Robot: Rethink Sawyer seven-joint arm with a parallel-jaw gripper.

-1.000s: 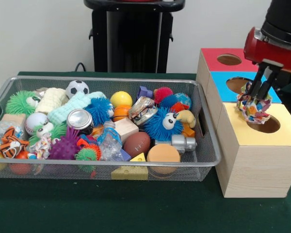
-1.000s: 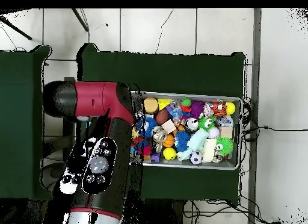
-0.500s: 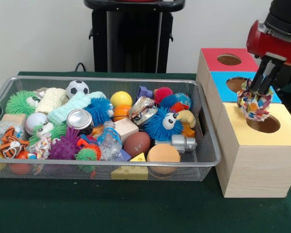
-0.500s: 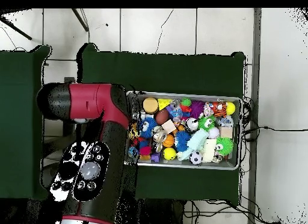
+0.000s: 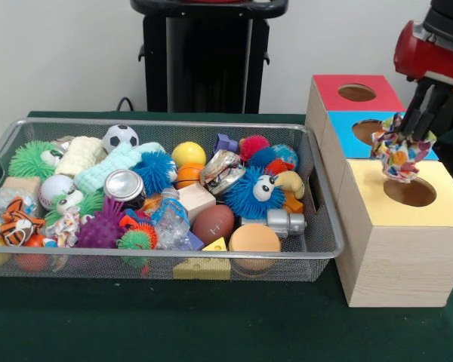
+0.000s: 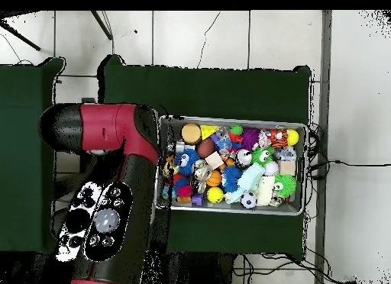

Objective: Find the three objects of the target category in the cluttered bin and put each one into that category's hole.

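Hanging just above the yellow hole [image 5: 410, 191] of the wooden box [image 5: 392, 249], a crumpled multicoloured wad [image 5: 398, 154] is pinched from above between the jaws of the gripper [image 5: 412, 137] — closed on its top so it dangles free. It sits slightly toward the blue section [image 5: 346, 130], so I judge it needs centring before release. Beside it, the wire bin [image 5: 321, 243] on the desk holds the clutter.
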